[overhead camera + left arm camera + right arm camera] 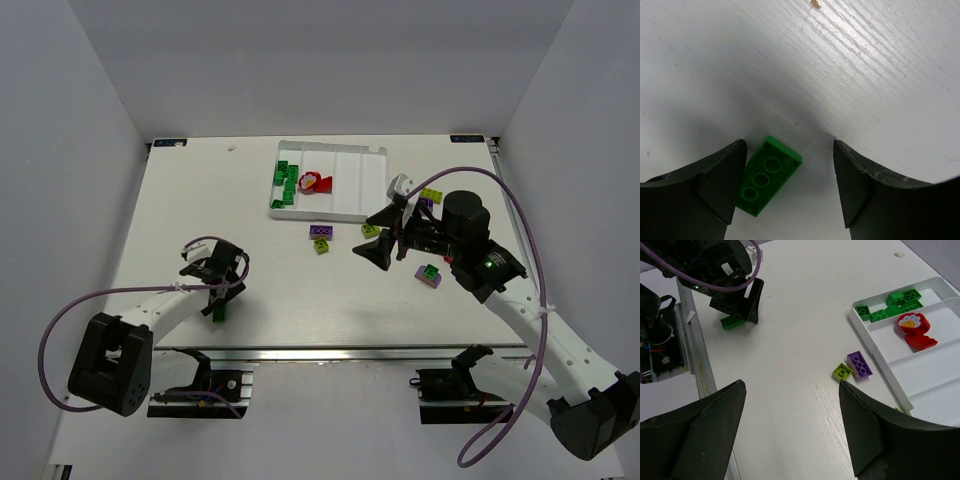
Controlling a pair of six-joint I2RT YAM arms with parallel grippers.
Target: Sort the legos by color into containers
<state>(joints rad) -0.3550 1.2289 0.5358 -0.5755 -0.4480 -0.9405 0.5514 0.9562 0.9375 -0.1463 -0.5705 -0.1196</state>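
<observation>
The white tray [360, 190] lies at the back of the table. Several green legos [284, 185] fill its leftmost compartment, and a red piece [318, 183] lies in the one beside it. Loose on the table are a purple lego [321, 231] with a yellow-green one [322, 246], and more bricks [429, 275] near the right arm. My left gripper [790, 185] is open and straddles an upside-down green lego [769, 176], which lies close against the left finger. My right gripper [790, 425] hangs open and holds nothing above bare table, short of the purple lego [859, 365] and yellow-green lego [842, 371].
The tray's corner [860, 322] and its green legos [890, 307] show in the right wrist view, as does the left arm [735, 275] near the table's front rail. Further yellow-green and purple bricks [430, 197] lie behind the right gripper.
</observation>
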